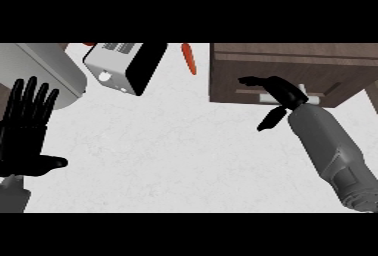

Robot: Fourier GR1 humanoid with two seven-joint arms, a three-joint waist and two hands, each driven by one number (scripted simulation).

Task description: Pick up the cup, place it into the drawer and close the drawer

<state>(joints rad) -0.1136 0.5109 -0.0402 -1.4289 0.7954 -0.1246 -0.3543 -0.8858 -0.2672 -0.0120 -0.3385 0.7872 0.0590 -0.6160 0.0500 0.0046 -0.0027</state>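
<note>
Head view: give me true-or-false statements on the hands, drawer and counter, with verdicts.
1. The left hand is open, fingers up, at the view's left edge. True.
2. The right hand is at the front of the drawer. True.
3. A cup stands on the counter. False: no cup shows.
4. The carrot lies beside the left hand. False: it lies at the top, between the appliance and the drawer.
</note>
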